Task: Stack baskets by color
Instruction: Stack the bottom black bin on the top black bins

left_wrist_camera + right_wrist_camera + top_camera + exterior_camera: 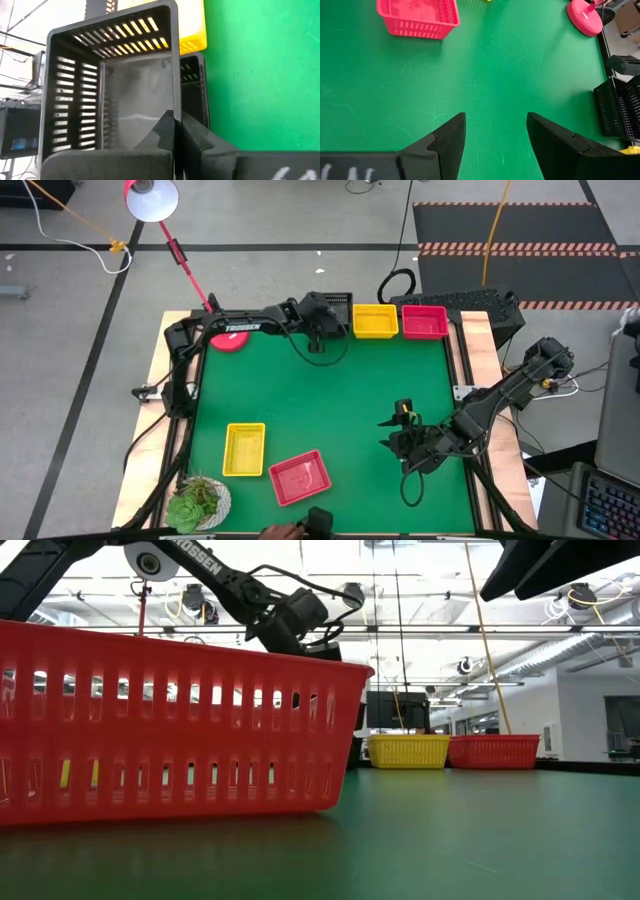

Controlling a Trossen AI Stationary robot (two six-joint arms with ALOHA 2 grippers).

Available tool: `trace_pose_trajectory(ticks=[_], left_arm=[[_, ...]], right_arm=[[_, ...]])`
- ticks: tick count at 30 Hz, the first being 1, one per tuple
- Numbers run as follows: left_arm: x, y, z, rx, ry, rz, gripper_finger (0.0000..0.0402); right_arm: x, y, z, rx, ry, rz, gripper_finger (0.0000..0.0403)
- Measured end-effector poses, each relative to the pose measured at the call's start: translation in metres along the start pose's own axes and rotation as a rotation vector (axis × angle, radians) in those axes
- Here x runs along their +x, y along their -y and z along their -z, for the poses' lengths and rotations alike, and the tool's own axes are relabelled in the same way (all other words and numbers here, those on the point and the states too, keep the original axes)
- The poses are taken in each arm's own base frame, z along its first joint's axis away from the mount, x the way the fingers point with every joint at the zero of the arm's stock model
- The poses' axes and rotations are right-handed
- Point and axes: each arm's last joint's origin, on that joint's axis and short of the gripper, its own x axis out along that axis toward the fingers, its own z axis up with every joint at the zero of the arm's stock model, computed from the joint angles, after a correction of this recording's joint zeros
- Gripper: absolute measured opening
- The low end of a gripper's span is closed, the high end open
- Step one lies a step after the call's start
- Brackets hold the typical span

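At the table's far edge a black basket sits over a second black basket, and my left gripper is shut on it; the same spot in the high view is. Beside them stand a yellow basket and a red-pink basket. Another yellow basket and another red-pink basket rest flat on the green mat near the front left. My right gripper hangs open over bare mat at the right, with nothing between its fingers. My left gripper pinches one side wall of the black basket at its rim, one finger inside the basket and the other outside. The fingers slant down from the table's left. Whether the basket is lifted clear of the one beneath, I cannot tell.
A pink lamp base stands at the far left and a potted plant at the near left corner. A dark object sits at the near edge. Open green mat lies in the table's middle.
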Motion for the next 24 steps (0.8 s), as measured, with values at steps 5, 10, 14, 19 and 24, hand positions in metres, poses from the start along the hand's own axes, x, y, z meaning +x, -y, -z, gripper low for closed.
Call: trace_pose_trajectory(ticks=[5,10,14,19,24], left_arm=[[0.000,-0.003,0.003,-0.023,0.000,0.001,0.0029],[0.001,-0.007,0.006,-0.037,-0.005,-0.005,0.0027],[0.001,-0.007,0.006,-0.030,-0.005,-0.004,0.0011],[0.006,-0.005,0.009,-0.035,-0.005,0.015,0.0017],[0.017,0.000,0.014,-0.042,-0.047,0.009,0.0043]], right_arm=[[0.000,0.000,0.000,0.000,0.000,0.000,0.0203],[0.000,0.000,0.000,0.000,0.000,0.001,0.0203],[0.000,0.000,0.000,0.000,0.000,0.001,0.0203],[0.000,0.000,0.000,0.000,0.000,0.001,0.0203],[0.000,0.000,0.000,0.000,0.001,0.002,0.0203]])
